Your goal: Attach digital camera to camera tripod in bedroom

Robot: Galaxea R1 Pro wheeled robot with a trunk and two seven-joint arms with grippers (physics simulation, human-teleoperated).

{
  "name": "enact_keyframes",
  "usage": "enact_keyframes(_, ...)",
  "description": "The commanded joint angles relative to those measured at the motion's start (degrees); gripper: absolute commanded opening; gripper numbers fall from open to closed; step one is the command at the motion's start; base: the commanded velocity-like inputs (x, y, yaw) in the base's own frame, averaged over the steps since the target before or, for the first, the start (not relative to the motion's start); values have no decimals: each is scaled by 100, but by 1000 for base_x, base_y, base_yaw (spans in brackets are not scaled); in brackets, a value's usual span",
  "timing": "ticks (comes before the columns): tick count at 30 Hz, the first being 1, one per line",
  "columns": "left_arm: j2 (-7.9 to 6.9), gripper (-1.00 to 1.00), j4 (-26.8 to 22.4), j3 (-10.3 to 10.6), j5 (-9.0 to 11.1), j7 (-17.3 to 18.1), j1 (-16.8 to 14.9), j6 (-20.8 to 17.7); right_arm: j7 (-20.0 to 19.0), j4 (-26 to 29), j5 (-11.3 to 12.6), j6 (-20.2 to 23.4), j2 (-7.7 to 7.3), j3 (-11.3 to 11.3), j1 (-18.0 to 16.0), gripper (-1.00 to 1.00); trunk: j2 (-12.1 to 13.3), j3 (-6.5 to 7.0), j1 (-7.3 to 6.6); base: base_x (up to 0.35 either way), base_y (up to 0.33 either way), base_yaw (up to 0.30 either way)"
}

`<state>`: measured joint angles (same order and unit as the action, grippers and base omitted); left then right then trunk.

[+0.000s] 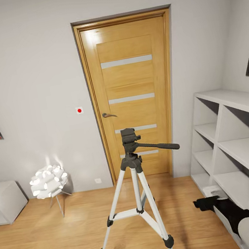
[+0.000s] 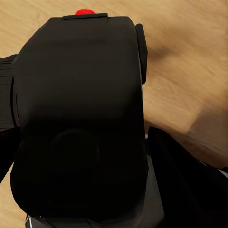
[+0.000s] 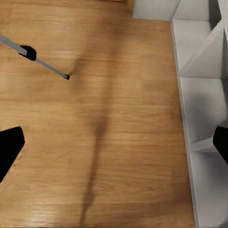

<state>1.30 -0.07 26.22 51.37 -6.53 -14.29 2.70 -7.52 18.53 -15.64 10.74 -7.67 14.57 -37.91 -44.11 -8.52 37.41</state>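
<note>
I see the tall tripod with silver-white legs and dark grey head (image 1: 136, 187) standing on the light wood floor (image 1: 51, 243) in front of the wooden door (image 1: 132, 94), its pan handle pointing toward the white cube shelves (image 1: 237, 141). My left jaws (image 2: 80, 142) are clenched around the small boxy black camera with a red dot on top (image 2: 78, 118). My right jaws (image 3: 114, 142) are spread wide over the floor, holding nothing, between a tripod leg (image 3: 42, 61) and the shelves.
</note>
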Motion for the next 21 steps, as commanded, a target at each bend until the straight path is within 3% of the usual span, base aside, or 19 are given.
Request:
enact_keyframes(1,2,-100,-1,50,27,-26,-3,11,-389,43,-83,149,8,33,-49,100,-7,-9,1,0,0,0)
enact_keyframes(8,2,-100,-2,58,17,-24,-3,11,-1947,314,-126,347,41,-8,-123,100,-7,-9,1,0,0,0)
enact_keyframes(21,2,-100,-1,55,13,-27,-5,11,-1813,237,-77,672,20,41,-128,100,-7,-9,1,0,0,0)
